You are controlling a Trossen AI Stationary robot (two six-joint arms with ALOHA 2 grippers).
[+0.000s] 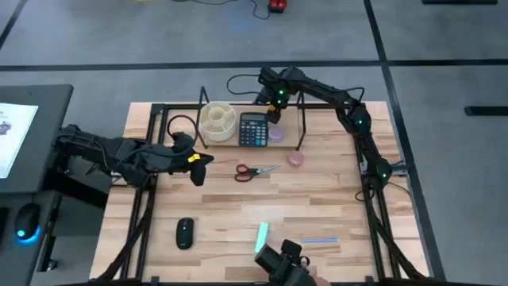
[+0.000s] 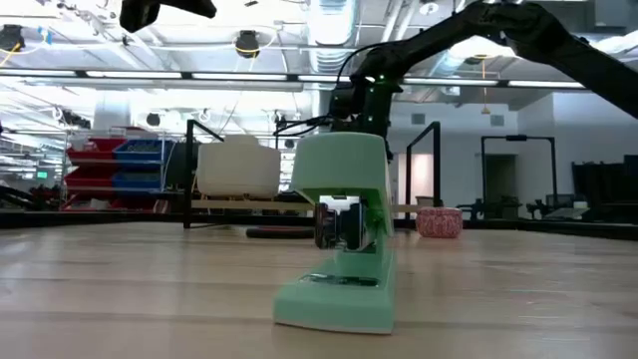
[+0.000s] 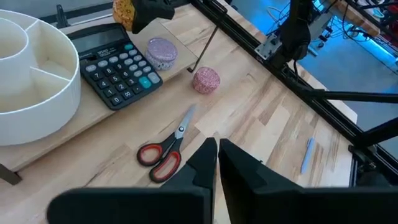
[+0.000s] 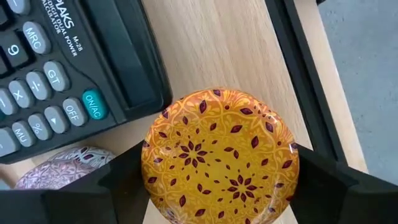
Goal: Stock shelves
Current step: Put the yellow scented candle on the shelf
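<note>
The shelves (image 1: 238,143), a low rack made of a pale plank between thin black uprights, stand at the far middle of the table (image 1: 333,199) and already carry a white divided organizer (image 1: 217,121), a black calculator (image 1: 253,129) and a pinkish patterned disc (image 1: 276,134). The right gripper (image 4: 219,186) hangs over the plank beside the calculator, its fingers clamped on either side of an orange patterned disc (image 4: 219,155); holding it flat and just above the bare wood beside the pinkish disc suggests it is about to be set down there. The left gripper (image 3: 216,152) hovers over the table's left side, its fingers drawn nearly together and holding nothing, probably kept clear of the rack while the other arm works. On the tabletop, in front of the rack, lie red-handled scissors (image 1: 254,170) and another pink disc (image 1: 296,159), both within easy reach as likely later stock. Nearer the front edge are a black mouse (image 1: 184,232), a mint-green stapler (image 2: 344,234) and a blue pen (image 1: 317,240), all well apart from the rack.
</note>
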